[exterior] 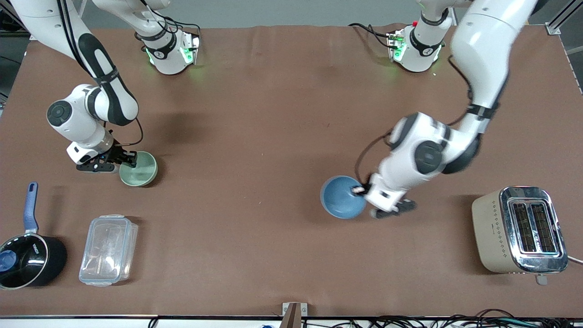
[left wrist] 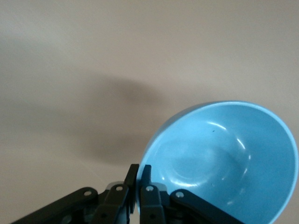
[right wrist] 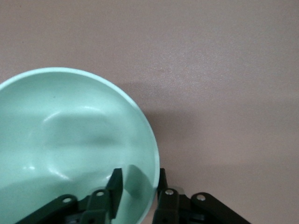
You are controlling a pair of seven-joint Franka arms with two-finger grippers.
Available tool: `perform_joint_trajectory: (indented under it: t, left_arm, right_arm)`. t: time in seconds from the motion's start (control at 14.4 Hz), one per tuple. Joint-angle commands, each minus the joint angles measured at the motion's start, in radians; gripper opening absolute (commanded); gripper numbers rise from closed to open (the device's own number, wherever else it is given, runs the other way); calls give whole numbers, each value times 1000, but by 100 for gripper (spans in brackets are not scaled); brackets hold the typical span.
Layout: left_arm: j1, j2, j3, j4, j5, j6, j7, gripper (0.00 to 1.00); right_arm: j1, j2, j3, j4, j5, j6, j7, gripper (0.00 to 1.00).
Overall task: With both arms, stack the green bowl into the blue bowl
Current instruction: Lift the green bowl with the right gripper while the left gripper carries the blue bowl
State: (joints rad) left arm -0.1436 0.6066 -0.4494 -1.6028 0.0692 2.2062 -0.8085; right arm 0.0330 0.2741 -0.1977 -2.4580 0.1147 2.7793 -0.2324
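The green bowl (exterior: 139,169) sits on the brown table toward the right arm's end. My right gripper (exterior: 125,160) is at its rim; in the right wrist view the gripper (right wrist: 138,184) is open, with one finger inside the green bowl (right wrist: 70,140) and one outside, and a gap shows between the inner finger and the wall. The blue bowl (exterior: 342,197) is toward the left arm's end. My left gripper (exterior: 362,189) is shut on its rim; the left wrist view shows the gripper (left wrist: 139,177) pinching the edge of the tilted blue bowl (left wrist: 224,154).
A black saucepan with a blue handle (exterior: 27,259) and a clear plastic container (exterior: 108,249) stand nearer the front camera than the green bowl. A beige toaster (exterior: 519,230) stands at the left arm's end, near the front edge.
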Motion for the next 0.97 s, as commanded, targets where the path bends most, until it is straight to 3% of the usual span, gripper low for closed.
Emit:
perform_joint_trajectory:
  t: [0.0, 0.28, 0.49, 0.63, 0.7, 0.77, 0.83, 0.9]
  left_arm:
    - [-135, 53, 17, 38, 18, 1, -180, 0]
    - [-273, 130, 44, 61, 20, 56, -274, 0]
    - [-332, 171, 64, 61, 18, 122, -297, 1]
    - [-358, 183, 98, 61, 18, 136, -299, 7]
    - [-363, 182, 104, 63, 18, 136, -299, 33]
    - [-352, 174, 106, 64, 18, 136, -298, 81]
    - [-341, 162, 106, 66, 20, 136, -288, 100]
    - [-320, 138, 112, 78, 21, 132, -287, 100]
  right_arm:
    - [2, -16, 1, -15, 16, -6, 2, 0]
    - [5, -148, 0, 91, 16, -333, 5, 0]
    - [17, -181, 7, 329, 16, -718, 62, 0]
    - [30, -178, 67, 492, 16, -922, 202, 0]
    - [31, -176, 122, 537, 14, -969, 281, 0]
    - [31, -176, 180, 559, 10, -978, 333, 0]
    - [33, -174, 219, 574, 10, -978, 375, 0]
    - [39, -168, 254, 582, 16, -966, 452, 0]
